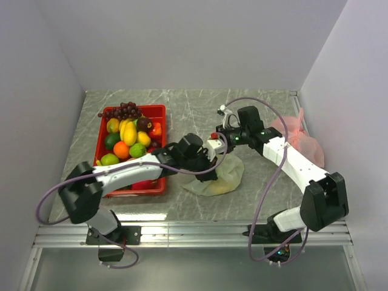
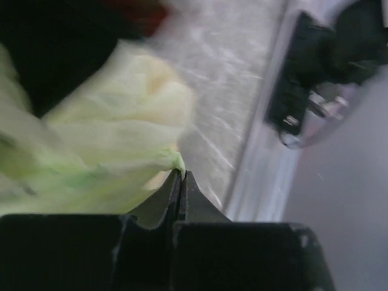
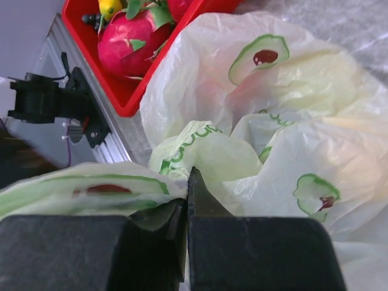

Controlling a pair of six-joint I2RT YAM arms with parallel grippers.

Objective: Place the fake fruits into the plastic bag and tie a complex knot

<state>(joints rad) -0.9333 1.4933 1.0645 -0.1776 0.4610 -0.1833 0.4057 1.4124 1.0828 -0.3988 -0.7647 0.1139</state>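
Just right of the red tray [image 1: 159, 111], on the tabletop [image 1: 194, 106], the plastic bag [image 1: 221, 177] is slumped in a low heap, one fold of its film pinched between the closed left fingers [image 2: 197, 203] and another between the closed right fingers [image 3: 203, 203] — most fake fruits [image 1: 128, 136] are left in the tray. Tying the bag's top into a knot is judged the step in hand; the pinches should be drawn apart slowly and slightly upward, so the film is neither torn nor lost. Its long axis is seen to run outward from the tray's near right corner, gathered top turned up — the mouth itself cannot be made out.
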